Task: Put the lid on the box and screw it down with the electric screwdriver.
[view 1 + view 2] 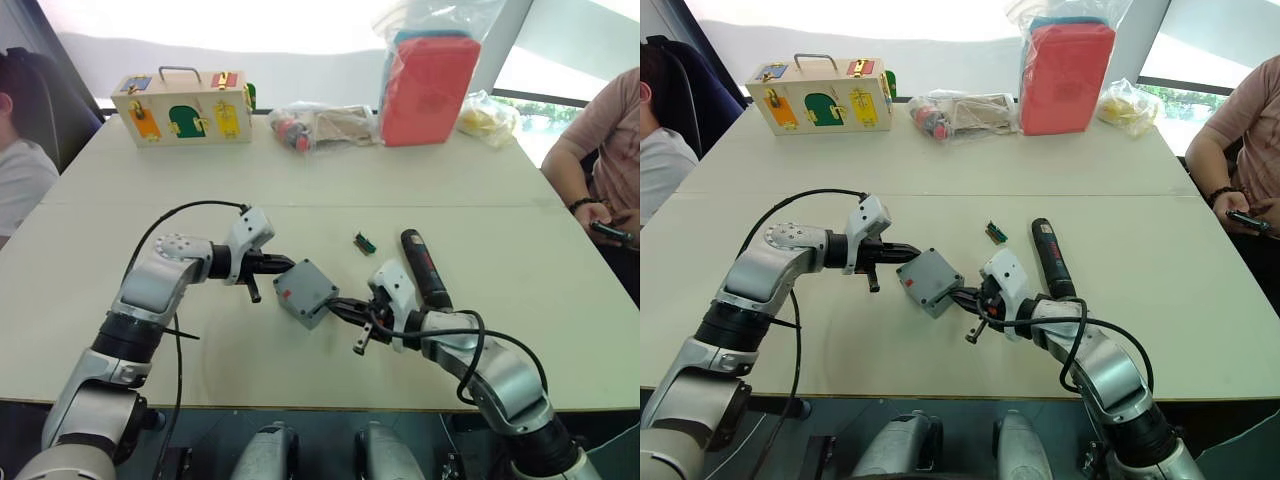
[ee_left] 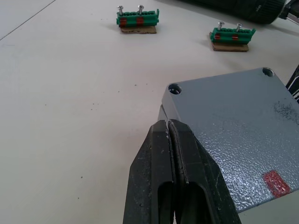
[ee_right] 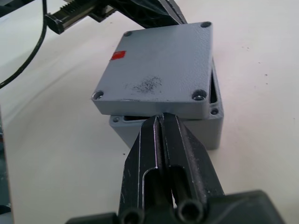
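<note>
I've got the box (image 3: 205,128) mid-table, the lid (image 3: 156,70) on it but skewed, overhanging one side. Left gripper (image 1: 268,266) & right gripper (image 1: 347,308) both pinched closed, empty, tips at opposite edges. Screwdriver (image 1: 424,268) lies just beside the right arm. Risk: uneven nudge slides lid off, holes misalign.

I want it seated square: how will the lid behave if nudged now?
The lid sits askew on the box, so it will likely slide rather than flex; it looks rigid. Both grippers press its edges shut, so one-sided pushes may pivot it.
</note>
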Controlling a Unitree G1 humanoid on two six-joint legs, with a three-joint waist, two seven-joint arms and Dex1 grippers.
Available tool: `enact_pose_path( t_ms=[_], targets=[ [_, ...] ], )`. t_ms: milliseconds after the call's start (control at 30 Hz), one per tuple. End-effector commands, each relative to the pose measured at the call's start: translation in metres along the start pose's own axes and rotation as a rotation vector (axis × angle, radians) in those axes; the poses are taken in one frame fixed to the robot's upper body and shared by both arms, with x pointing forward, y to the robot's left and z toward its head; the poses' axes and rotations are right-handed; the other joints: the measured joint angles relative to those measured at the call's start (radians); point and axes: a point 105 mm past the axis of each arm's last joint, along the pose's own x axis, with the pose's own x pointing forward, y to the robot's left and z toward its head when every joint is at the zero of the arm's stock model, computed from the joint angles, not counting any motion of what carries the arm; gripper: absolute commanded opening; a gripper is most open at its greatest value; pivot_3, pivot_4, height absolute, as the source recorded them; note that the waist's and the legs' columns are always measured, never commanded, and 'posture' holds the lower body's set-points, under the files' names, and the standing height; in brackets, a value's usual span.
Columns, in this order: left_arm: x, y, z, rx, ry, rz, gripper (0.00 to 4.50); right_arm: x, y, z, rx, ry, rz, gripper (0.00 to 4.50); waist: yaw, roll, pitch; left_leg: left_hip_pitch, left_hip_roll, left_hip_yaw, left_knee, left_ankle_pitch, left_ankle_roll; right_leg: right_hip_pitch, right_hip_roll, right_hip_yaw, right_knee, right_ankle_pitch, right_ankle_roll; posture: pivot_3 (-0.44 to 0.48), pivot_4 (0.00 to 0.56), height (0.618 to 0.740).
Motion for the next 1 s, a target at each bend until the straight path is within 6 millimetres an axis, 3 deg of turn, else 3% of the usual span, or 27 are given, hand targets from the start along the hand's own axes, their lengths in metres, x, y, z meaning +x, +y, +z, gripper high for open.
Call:
enact_pose_path(
  t_ms=[33, 233, 1000],
  targets=[
    [0.004, -0.011, 0.012, 0.035, -0.04, -0.043, 0.0, -0.001, -0.009, 0.019, -0.039, -0.069, -0.037, 0.04, 0.0, 0.0, 0.0, 0.0, 0.0, 0.0, 0.0, 0.0, 0.0, 0.0, 0.0, 0.0, 0.0, 0.0, 0.0, 0.0, 0.15, 0.738],
    [0.007, -0.013, 0.012, 0.034, -0.042, -0.054, 0.0, -0.002, -0.013, 0.02, -0.036, -0.073, -0.05, 0.04, 0.0, 0.0, 0.0, 0.0, 0.0, 0.0, 0.0, 0.0, 0.0, 0.0, 0.0, 0.0, 0.0, 0.0, 0.0, 0.0, 0.15, 0.738],
    [0.009, -0.023, 0.006, 0.04, -0.021, -0.091, 0.0, -0.001, 0.008, 0.02, -0.012, -0.074, 0.025, 0.04, 0.0, 0.0, 0.0, 0.0, 0.0, 0.0, 0.0, 0.0, 0.0, 0.0, 0.0, 0.001, 0.0, 0.0, 0.0, 0.0, 0.15, 0.738]
  ],
)
